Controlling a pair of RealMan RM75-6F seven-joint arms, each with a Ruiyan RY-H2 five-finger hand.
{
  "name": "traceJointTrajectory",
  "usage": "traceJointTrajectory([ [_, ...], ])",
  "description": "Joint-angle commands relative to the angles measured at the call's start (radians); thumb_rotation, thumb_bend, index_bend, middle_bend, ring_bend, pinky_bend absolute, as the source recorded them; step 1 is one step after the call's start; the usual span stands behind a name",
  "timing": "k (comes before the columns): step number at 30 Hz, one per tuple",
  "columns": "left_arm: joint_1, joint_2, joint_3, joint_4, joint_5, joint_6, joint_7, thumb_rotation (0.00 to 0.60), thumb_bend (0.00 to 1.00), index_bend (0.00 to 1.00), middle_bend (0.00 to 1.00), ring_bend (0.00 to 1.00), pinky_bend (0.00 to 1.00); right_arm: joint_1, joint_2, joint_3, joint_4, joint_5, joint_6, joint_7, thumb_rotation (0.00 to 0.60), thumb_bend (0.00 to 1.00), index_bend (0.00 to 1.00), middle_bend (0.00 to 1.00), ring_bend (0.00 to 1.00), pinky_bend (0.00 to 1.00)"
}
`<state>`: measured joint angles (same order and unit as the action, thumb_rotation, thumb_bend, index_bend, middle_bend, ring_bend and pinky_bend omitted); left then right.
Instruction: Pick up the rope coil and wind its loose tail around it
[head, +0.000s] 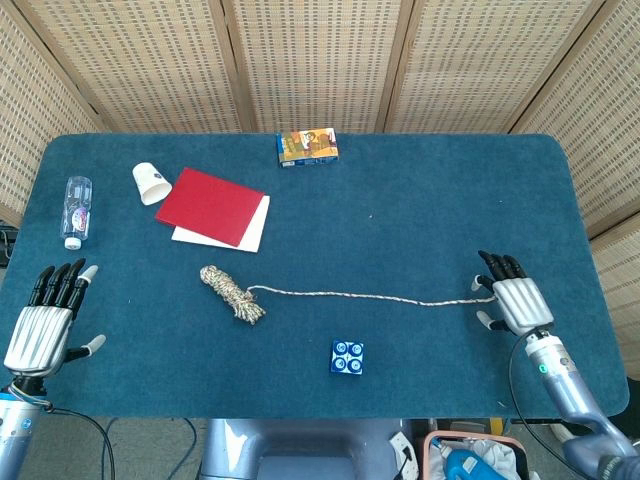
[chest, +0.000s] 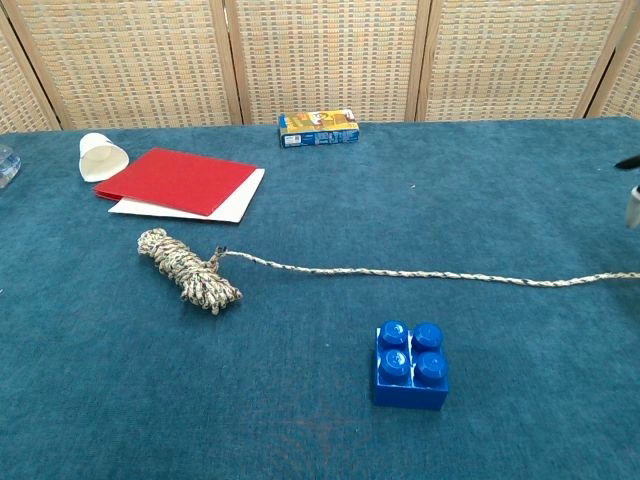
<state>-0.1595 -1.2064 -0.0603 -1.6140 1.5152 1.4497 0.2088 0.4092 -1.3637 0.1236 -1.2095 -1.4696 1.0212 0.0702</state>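
Nearest the robot, a blue toy brick (head: 347, 357) sits studs up on the teal table (head: 420, 200). The left hand (head: 45, 322) hovers at the near left edge, fingers spread, holding nothing. The right hand (head: 512, 300) hovers at the right, fingers extended and apart, just beside the tip of the loose tail (head: 380, 297). That tail runs left to the rope coil (head: 231, 293), lying left of centre. Farther off lie a red folder (head: 210, 205) on white paper, a paper cup (head: 150, 183), a water bottle (head: 76, 211) and a small carton (head: 307, 146).
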Motion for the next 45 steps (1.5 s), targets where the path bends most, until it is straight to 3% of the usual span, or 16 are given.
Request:
traceJointTrajectory([
  [1,-0.001,0.0,-0.002,0.001,-0.004,0.001,-0.002,0.6,0.0,0.0,0.0,0.0,0.0,0.039,-0.057,-0.006,0.067,0.026,-0.052,-0.011,0.6,0.29,0.41,0.0,0.0,0.0],
  [18,-0.002,0.007,0.0,-0.006,-0.012,0.002,-0.011,0.6,0.0,0.0,0.0,0.0,0.0,0.109,-0.166,-0.016,0.186,0.079,-0.126,-0.106,0.6,0.32,0.48,0.0,0.0,0.0],
  [31,-0.002,0.004,0.003,-0.005,-0.013,0.003,-0.007,0.6,0.0,0.0,0.0,0.0,0.0,0.129,-0.176,-0.028,0.19,0.11,-0.171,-0.127,0.6,0.4,0.51,0.0,0.0,0.0],
  [45,-0.001,0.005,0.003,-0.006,-0.012,0.01,-0.011,0.6,0.0,0.0,0.0,0.0,0.0,0.131,-0.192,-0.036,0.201,0.109,-0.154,-0.108,0.6,0.43,0.62,0.0,0.0,0.0],
])
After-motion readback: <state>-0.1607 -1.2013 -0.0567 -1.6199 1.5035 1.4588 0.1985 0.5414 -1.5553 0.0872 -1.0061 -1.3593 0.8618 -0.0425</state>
